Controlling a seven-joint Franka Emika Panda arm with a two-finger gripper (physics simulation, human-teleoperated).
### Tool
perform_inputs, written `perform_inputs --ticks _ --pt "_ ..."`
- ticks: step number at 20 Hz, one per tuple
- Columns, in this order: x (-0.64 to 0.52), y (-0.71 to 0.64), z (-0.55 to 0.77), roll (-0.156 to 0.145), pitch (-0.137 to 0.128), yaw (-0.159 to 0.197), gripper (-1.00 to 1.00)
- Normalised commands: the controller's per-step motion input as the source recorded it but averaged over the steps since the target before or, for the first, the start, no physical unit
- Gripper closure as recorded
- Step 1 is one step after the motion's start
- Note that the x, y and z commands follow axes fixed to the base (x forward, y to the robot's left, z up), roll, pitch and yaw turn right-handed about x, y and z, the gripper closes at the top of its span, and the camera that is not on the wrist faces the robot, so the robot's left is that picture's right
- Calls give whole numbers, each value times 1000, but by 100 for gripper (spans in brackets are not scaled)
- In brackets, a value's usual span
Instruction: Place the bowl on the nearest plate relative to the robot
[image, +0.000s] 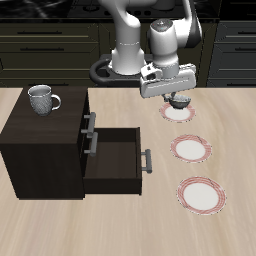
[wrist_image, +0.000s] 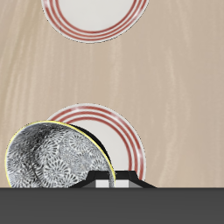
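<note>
On my desk (image: 40, 225) I count three plates: the farthest (image: 180, 115), a middle one (image: 191, 149) and the nearest (image: 202, 194). I also count one bowl (image: 179, 102), one mug (image: 42, 98), and one cabinet (image: 45, 150) with three drawers.

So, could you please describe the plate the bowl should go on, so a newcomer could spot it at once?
Start at the dark cabinet with its open drawer; beside it three identical red-rimmed plates run in a row from the table's front edge back toward the robot's base. The target plate is the farthest back, and alone lies directly under the gripper holding the bowl.
</note>
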Motion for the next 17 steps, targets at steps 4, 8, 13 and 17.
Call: perform_inputs --ticks 4,8,13,17 --pt "107 91 -289 45 54 24 100" --pt "122 -115 -337 -4 79 -25 100" --pt "-75 5 -147 21 56 -8 -100" --pt "-96 -33 55 8 -11 7 -100"
